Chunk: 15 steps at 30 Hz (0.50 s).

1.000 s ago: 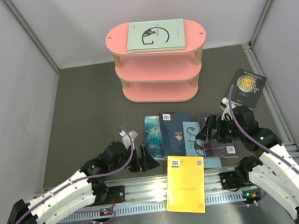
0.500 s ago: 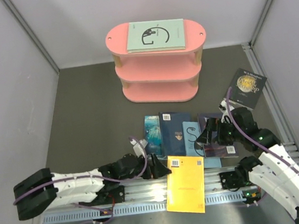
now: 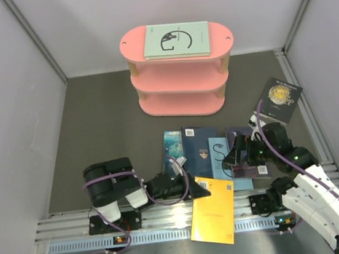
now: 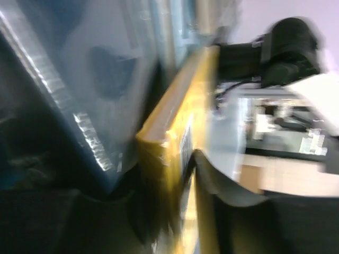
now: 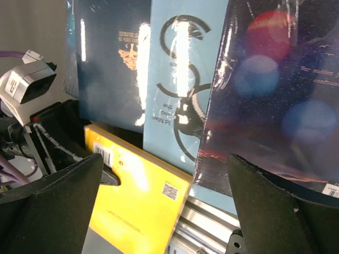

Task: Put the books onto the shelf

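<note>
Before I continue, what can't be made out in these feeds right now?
Left wrist view: motion blur; unclear whether the left gripper grips the yellow book.
Top view: the right gripper and its arm cover most of the purple book.
Top view: the shelf has lower tiers hidden under its upper boards.
</note>
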{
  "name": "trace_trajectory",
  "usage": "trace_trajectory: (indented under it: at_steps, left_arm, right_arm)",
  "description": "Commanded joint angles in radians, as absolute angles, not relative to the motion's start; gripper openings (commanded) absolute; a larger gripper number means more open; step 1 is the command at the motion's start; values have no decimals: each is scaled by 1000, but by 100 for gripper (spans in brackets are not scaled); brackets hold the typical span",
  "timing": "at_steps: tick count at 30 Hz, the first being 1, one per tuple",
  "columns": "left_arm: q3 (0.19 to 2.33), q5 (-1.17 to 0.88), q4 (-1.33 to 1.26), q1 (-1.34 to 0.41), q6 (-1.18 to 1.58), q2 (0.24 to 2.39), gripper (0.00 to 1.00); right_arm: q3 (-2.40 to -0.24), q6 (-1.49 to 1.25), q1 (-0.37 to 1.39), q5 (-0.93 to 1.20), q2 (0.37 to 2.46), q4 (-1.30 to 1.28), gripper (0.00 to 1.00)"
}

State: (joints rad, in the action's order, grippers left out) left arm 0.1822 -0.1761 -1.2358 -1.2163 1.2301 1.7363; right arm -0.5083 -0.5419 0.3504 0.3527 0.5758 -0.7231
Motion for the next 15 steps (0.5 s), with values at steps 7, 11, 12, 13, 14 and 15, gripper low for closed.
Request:
trace_trajectory:
  at_steps: [7, 11, 12, 13, 14, 15]
  left_arm:
    - [281, -299, -1683, -1298, 1312, 1927, 0]
    - [294, -313, -1501, -1299, 1267, 1735, 0]
    - [329, -313, -1383, -1301, 1243, 1607, 0]
    - [362, -311, -1098, -1301, 1208, 1536, 0]
    - [403, -286, -908, -1301, 1118, 1469, 0]
    - [499, -258, -758, -1307, 1070, 1351, 0]
  right_arm:
    - [-522, -529, 351, 342, 540, -753, 100]
    - [-569, -534, 351, 347, 526, -775, 100]
    - [-584, -535, 350, 347, 526, -778, 100]
    - [-598, -540, 350, 347, 526, -784, 100]
    - [-627, -545, 350, 350, 528, -788, 100]
    - [-646, -551, 350, 353, 531, -788, 100]
